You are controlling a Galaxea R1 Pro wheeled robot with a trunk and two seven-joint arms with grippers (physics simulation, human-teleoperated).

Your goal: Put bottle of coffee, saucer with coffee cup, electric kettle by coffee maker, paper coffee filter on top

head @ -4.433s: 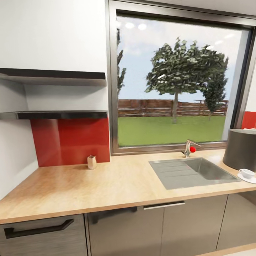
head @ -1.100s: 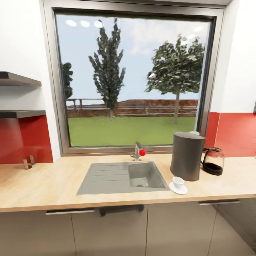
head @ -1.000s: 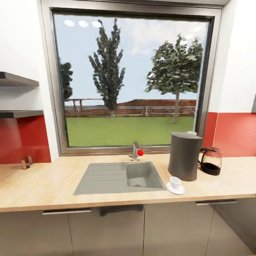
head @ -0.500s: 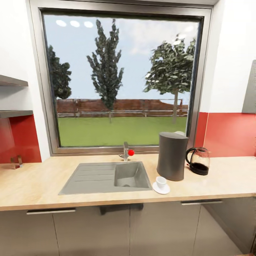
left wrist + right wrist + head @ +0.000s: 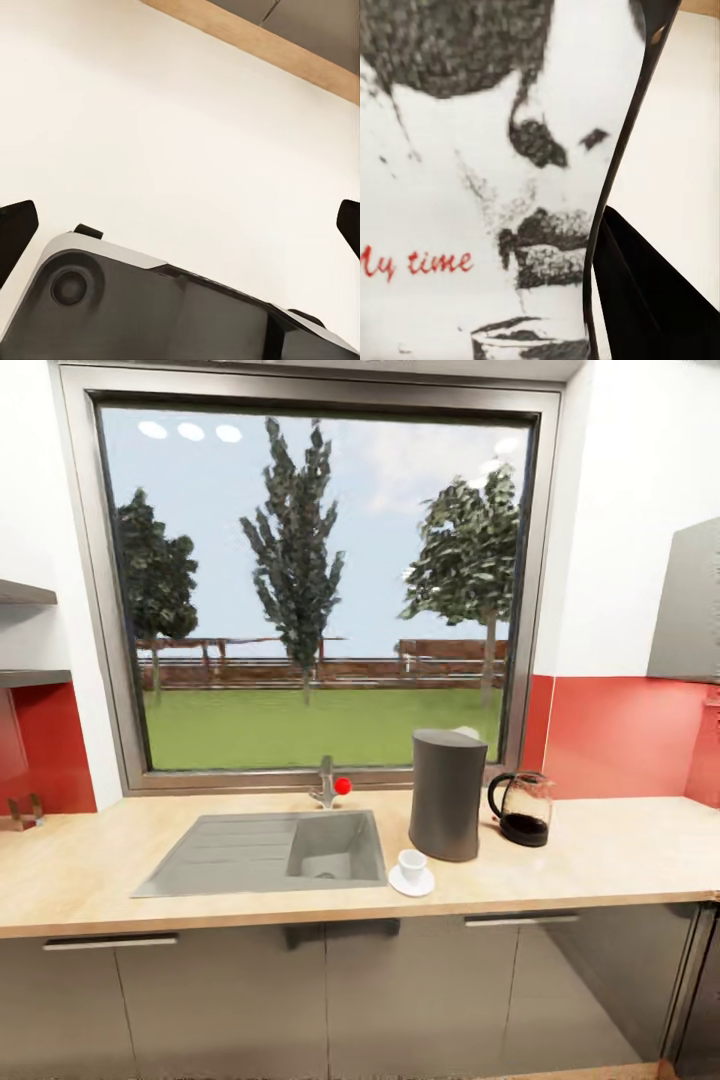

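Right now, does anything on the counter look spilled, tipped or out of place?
Nothing stands out. The coffee maker and glass pot stand upright beside each other, the cup sits squarely on its saucer by the sink, and no spill shows on the counter.

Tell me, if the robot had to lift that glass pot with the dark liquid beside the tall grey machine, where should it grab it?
Probably by the black loop handle of the glass pot. The pot stands upright on the countertop, and its handle points toward the grey coffee maker. That gap looks narrow, so a claw would likely come from the front or above, closing across the handle.
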